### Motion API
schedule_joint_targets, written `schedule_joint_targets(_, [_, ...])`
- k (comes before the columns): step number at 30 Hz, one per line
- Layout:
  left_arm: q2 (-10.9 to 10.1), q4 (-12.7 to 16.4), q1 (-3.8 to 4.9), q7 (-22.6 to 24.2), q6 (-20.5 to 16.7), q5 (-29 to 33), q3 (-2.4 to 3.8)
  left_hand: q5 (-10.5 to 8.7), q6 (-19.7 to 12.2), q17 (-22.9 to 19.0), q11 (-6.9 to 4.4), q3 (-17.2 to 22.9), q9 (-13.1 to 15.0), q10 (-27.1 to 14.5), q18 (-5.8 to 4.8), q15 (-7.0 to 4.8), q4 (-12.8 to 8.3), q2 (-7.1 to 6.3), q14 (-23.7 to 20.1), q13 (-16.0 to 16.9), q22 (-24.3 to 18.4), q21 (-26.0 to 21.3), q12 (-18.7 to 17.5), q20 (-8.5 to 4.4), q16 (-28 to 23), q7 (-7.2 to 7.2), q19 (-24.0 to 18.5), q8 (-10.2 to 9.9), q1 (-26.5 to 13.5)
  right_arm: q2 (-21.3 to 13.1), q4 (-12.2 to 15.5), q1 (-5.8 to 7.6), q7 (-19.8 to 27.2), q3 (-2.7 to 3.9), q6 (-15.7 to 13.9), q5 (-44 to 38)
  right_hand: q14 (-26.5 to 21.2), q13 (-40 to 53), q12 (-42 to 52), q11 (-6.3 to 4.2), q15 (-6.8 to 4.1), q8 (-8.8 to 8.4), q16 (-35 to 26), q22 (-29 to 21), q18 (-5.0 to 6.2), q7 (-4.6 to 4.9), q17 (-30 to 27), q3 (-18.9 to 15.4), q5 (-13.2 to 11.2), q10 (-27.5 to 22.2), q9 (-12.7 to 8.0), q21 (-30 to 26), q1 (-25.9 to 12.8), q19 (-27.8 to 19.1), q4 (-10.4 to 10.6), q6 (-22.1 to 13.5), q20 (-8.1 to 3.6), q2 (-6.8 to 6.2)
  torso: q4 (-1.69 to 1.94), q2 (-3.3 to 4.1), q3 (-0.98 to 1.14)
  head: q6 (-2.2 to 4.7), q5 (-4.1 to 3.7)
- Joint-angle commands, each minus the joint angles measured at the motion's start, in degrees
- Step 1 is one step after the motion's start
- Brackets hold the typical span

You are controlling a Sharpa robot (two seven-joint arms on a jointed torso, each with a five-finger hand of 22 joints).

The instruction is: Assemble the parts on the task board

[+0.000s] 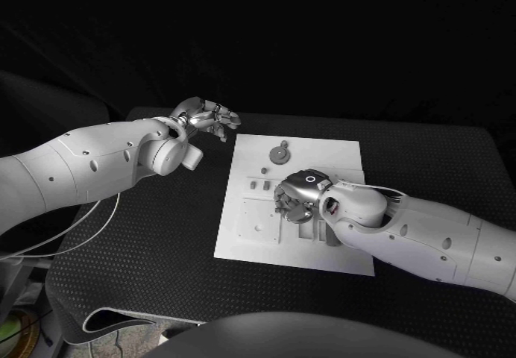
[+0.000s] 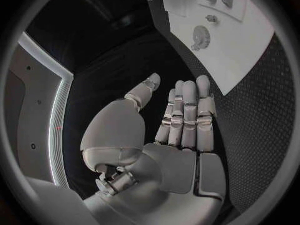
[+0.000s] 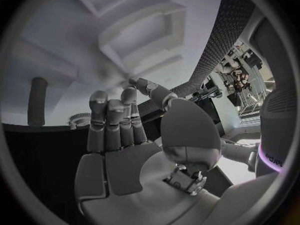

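Task board [image 1: 323,246], right hand [image 1: 298,195] over it

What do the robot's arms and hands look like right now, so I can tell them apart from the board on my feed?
Both arms are smooth white shells with small dark dots. The left hand and right hand are silver metal with segmented fingers and pale grey pads. A thin white cable loops under the left arm. The right hand's back carries a small ring mark.

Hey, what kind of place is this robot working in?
Probably a robotics lab or test bench. A white rectangular task board with recessed slots and a small grey gear lies on a black textured table, with the silver right hand over it, against dark surroundings.
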Motion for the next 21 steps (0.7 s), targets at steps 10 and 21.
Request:
schedule_joint_targets(10, [-0.07, 0.24, 0.06, 0.28, 0.68, -0.18, 0.03, 0.03, -0.11, 0.08, 0.02, -0.40, -0.09, -0.51, 1.46, 0.07, -0.05, -0.03, 0.26, 0.14, 0.10, -0.28, -0.18, 0.05, -0.40, 0.37, 0.31, -0.12, -0.26, 0.72, -0.93, -0.44, -1.37, -0.39, 3.09, -0.95, -0.60, -0.14, 0.23, 0.12, 0.01, -0.27, -0.14, 0.51, 2.53, 0.73, 0.16, -0.18, -0.05, -0.49, -0.25, -0.36, 0.21, -0.10, 0.48, -1.06, -0.07, -1.08, 0.01, 0.01, 0.02, -0.11, 0.02])
schedule_joint_targets(21, [-0.08, 0.27, 0.06, 0.25, 0.73, -0.18, 0.03, 0.03, -0.21, 0.09, 0.03, -0.39, -0.12, -0.53, 1.46, 0.07, -0.06, -0.04, 0.26, 0.18, 0.10, -0.31, -0.19, 0.05, -0.43, 0.41, 0.31, -0.16, -0.23, 0.88, -0.69, -0.45, -1.10, -0.39, 3.08, -0.95, -0.85, -0.39, 0.53, 0.29, 0.16, -0.69, -0.13, 0.52, 2.53, 0.90, 0.27, -0.47, -0.06, -0.91, -0.11, -0.49, -0.13, -0.18, 2.04, -1.58, 0.03, -3.24, 0.04, 0.00, 0.00, -0.19, 0.05])
